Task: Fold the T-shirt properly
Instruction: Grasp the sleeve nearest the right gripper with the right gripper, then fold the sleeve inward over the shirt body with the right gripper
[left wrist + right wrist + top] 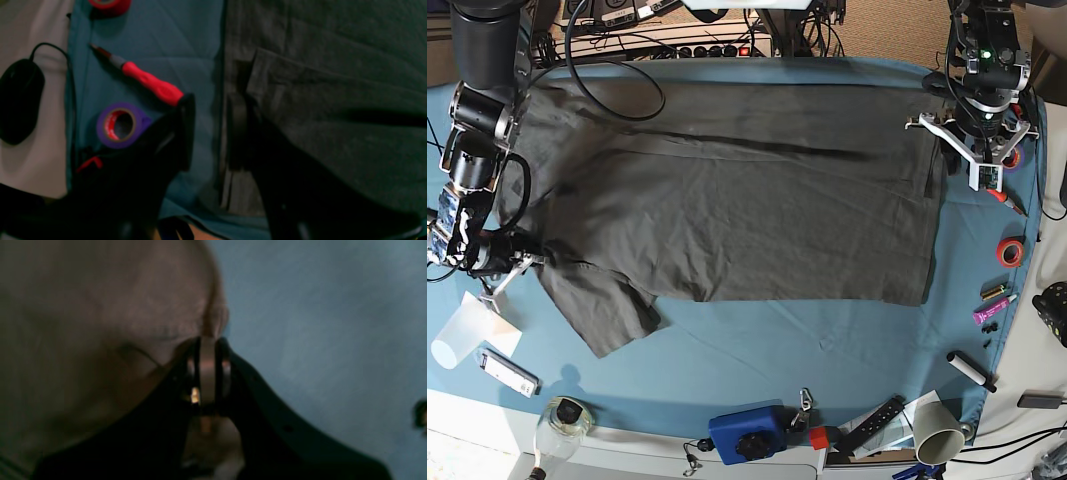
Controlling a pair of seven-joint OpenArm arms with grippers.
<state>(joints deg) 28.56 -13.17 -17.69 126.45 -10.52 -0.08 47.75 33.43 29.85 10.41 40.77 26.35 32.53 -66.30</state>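
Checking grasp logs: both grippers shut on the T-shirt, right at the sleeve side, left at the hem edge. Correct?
Not quite. The right gripper is shut on the T-shirt, but the left wrist view shows the left gripper open, jaws empty and well above the hem edge.

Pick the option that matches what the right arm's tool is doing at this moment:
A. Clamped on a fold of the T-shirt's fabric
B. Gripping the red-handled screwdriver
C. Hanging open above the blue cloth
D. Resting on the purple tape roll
A. In the right wrist view the right tool is closed with a strip of the T-shirt pinched between its fingers, at the shirt's edge over the blue cloth.
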